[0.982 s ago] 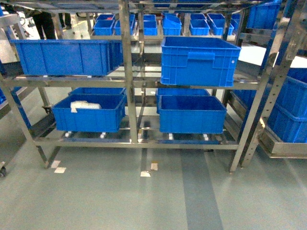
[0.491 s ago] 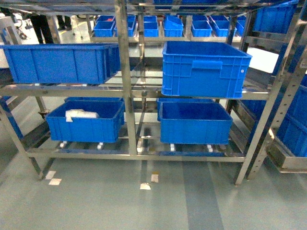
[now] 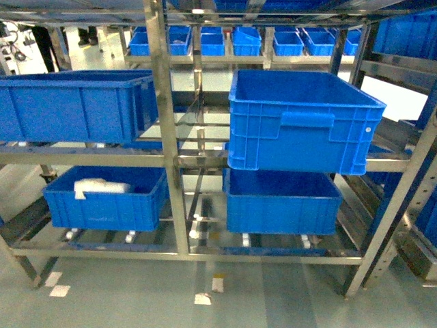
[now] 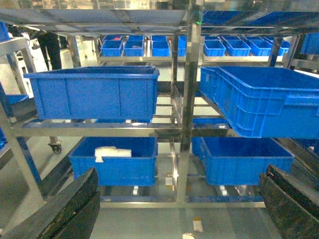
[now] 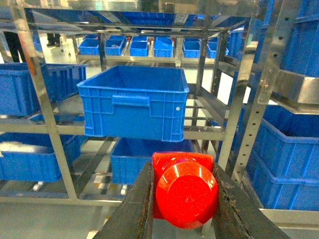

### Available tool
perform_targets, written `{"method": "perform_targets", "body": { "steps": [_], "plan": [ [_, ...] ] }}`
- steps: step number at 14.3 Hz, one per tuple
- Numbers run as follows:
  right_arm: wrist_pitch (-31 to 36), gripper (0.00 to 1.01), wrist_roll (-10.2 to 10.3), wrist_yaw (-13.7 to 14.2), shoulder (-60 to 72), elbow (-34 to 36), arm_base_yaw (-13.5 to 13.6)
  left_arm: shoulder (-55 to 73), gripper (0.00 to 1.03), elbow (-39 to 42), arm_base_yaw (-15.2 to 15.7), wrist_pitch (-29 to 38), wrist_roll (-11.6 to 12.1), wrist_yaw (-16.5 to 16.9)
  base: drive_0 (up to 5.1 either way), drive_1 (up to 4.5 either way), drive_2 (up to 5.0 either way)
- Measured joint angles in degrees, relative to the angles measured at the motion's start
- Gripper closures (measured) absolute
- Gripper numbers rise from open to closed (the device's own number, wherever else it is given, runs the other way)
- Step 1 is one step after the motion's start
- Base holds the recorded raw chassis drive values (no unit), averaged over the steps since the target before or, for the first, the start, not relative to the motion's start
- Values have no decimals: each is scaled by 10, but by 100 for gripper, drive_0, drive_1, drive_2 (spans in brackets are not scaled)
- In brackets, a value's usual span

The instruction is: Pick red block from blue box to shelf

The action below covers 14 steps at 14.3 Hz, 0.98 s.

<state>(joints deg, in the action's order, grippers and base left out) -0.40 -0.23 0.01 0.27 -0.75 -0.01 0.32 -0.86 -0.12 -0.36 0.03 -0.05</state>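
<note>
The steel shelf carries blue crates on its middle and bottom tiers.

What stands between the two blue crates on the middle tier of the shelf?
In the head view, a steel upright of the shelf stands between the left crate and the right crate.

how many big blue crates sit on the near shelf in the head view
4: upper left crate, upper right crate, lower left crate holding something white, lower right crate. More may hide behind; smaller bins stand on racks beyond.
</note>
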Motion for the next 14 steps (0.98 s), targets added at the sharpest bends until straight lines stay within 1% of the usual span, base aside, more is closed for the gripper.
{"method": "perform_targets", "body": {
  "steps": [14],
  "plan": [
    [0,78,0,0,0,0,0,0,5,0,0,0,0,0,-2,423,-428]
  ]
}}
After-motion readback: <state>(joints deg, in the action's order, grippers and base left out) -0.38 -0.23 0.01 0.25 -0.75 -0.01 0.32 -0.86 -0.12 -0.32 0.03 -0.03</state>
